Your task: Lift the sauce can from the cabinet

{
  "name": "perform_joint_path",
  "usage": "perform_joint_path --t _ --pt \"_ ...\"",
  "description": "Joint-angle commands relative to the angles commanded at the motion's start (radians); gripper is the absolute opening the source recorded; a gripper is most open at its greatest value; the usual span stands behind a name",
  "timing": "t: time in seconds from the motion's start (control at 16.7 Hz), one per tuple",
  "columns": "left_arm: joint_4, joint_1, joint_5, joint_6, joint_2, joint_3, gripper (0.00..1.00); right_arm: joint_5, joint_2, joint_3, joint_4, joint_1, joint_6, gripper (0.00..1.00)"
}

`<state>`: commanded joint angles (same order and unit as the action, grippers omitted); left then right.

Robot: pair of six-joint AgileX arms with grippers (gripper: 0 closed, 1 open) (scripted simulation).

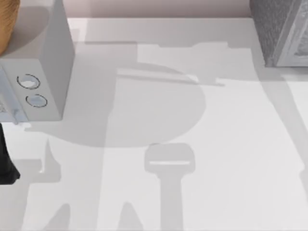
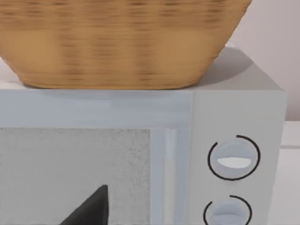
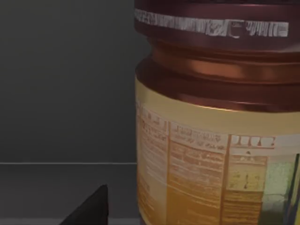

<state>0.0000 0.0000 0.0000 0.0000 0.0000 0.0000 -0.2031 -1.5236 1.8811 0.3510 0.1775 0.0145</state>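
Close in front of the right arm's wrist camera stands the sauce can (image 3: 215, 131), upright, with a dark maroon-brown cap, a shiny red-brown band beneath it and a pale yellow-to-orange label printed with fine text. One dark fingertip of the right pincer (image 3: 91, 208) juts up just beside the can, apart from it; whether the pincer is apart or together cannot be told. Behind the can lies a dim grey wall and a flat grey floor, which looks like the inside of a box, though I cannot tell which one.

The left arm's wrist camera faces the smooth light grey box (image 2: 234, 108) with two round dials (image 2: 233, 157) on its front. A dark fingertip of the left pincer (image 2: 91, 208) shows before the box's speckled door panel, and its state cannot be told either. A woven basket (image 2: 122, 42) sits on top of that box.

From above, the white table (image 1: 231, 159) carries the light grey box (image 1: 53, 57) at its far left, with the left arm's dark body (image 1: 6, 163) just in front of it. The dark grey speckled cabinet (image 1: 274, 29) stands at the far right corner, its paler framed panel facing the right edge.
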Motion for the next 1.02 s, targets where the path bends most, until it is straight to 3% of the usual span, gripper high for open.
perform_joint_path --t 1.02 --pt "0.000 0.000 0.000 0.000 0.000 0.000 1.00 0.031 -0.238 0.262 0.024 -0.035 0.000 1.00"
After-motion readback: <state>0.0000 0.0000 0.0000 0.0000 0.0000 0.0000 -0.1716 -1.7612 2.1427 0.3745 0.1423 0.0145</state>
